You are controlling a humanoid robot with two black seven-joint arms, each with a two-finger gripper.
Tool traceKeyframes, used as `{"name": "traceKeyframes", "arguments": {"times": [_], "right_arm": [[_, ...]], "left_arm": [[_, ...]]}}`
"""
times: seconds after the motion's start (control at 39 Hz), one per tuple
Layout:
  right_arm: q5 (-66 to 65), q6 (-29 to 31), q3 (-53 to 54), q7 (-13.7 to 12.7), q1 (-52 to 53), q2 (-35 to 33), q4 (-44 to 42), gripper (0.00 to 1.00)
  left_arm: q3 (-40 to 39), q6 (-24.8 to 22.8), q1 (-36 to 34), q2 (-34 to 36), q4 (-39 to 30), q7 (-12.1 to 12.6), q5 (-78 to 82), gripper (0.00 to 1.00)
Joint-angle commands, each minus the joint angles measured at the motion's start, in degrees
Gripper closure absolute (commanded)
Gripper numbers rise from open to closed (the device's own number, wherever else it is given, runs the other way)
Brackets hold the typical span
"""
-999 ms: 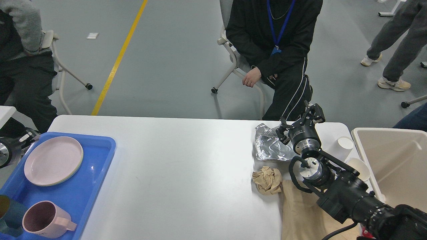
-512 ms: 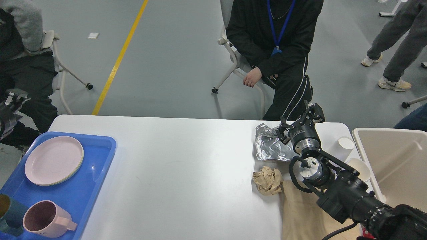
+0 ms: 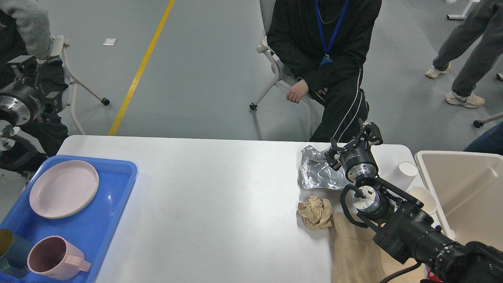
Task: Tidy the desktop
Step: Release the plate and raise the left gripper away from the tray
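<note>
The white desktop (image 3: 220,196) carries litter at its right end: a crumpled foil sheet (image 3: 318,175), a crumpled brown paper ball (image 3: 315,212), a flat brown paper bag (image 3: 353,251) and two white paper cups (image 3: 406,172) (image 3: 423,198). My right gripper (image 3: 352,144) hovers over the foil's far right edge, with its fingers spread and nothing between them. My left gripper (image 3: 24,65) is raised off the table's far left corner. It is dark against a seated person, so its fingers cannot be told apart.
A blue tray (image 3: 114,204) at the left front holds a pink plate (image 3: 64,188), a pink mug (image 3: 55,257) and a teal cup (image 3: 10,247). A beige bin (image 3: 463,188) stands off the right edge. A seated person (image 3: 322,59) is behind the table.
My left arm has risen from beside the tray's far left corner to well above it. The right arm and the litter have not moved.
</note>
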Motion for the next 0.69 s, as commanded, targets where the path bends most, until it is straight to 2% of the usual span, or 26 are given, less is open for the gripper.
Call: {"name": "traceKeyframes", "arguments": {"times": [0.0,0.26,0.38,0.67], "right_arm": [[0.0,0.0,0.0,0.0,0.0,0.0,0.0,0.0],[0.0,0.0,0.0,0.0,0.0,0.0,0.0,0.0],[0.0,0.0,0.0,0.0,0.0,0.0,0.0,0.0],[0.0,0.0,0.0,0.0,0.0,0.0,0.0,0.0]], "left_arm": [[-6.0,3.0,0.0,-4.6,0.1,-0.3,0.8,0.15],[-8.6,3.6,-1.0,-9.2,1.4,-0.4,0.2,0.11],[-8.4,4.2,-1.6,-10.1,2.1,0.2,0.3,0.04],[-8.5,4.3,-4.0,-13.5,3.9,0.8,0.4,0.04]]}}
